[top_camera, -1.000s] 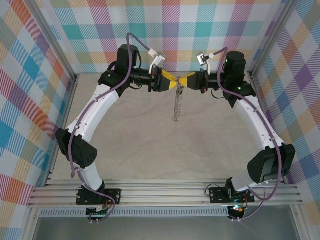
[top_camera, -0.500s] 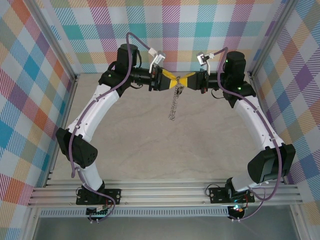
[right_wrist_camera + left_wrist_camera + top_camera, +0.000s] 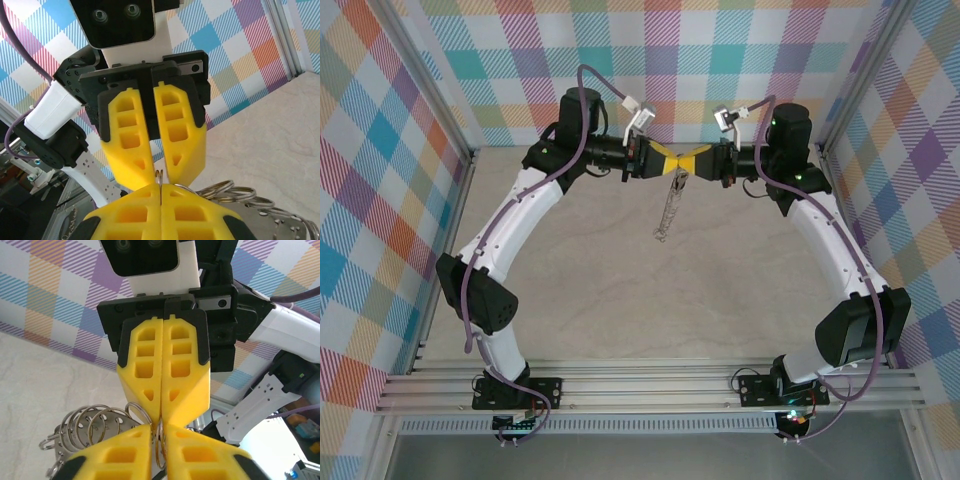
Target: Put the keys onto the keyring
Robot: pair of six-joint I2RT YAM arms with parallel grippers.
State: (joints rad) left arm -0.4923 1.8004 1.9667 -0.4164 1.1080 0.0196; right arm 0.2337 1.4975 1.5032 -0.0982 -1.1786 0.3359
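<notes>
Silvery keyring (image 3: pixel 666 215), fringed with small rings, hangs below left pincer (image 3: pixel 159 434) and right pincer (image 3: pixel 161 194), only the right clamped on rim.

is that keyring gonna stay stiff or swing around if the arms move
Probably floppy: the keyring dangles slack like a chain in the top view. Its loose linked rings would likely swing with any move. The thin shiny wire looks slippery to pinch.
</notes>
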